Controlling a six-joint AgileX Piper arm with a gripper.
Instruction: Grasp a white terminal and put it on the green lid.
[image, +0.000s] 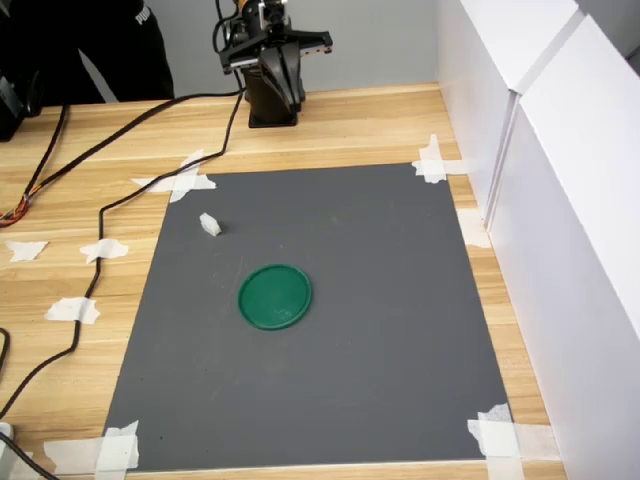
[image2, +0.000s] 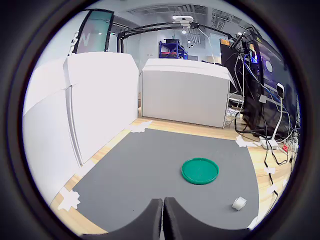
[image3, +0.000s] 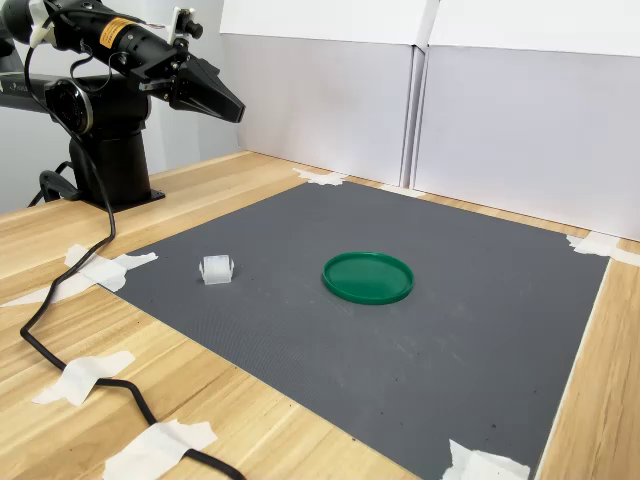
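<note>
The white terminal is a tiny blocky piece lying on the grey mat, apart from the green lid. The green lid lies flat near the mat's middle. My gripper is shut with nothing in it, raised high above the table near the arm's base, far from both objects. In the wrist view its two fingers meet in a closed wedge.
A grey mat is taped to the wooden table at its corners. White foam walls stand along the first exterior view's right. Black cables run over the wood at the first exterior view's left. Tape scraps lie there too.
</note>
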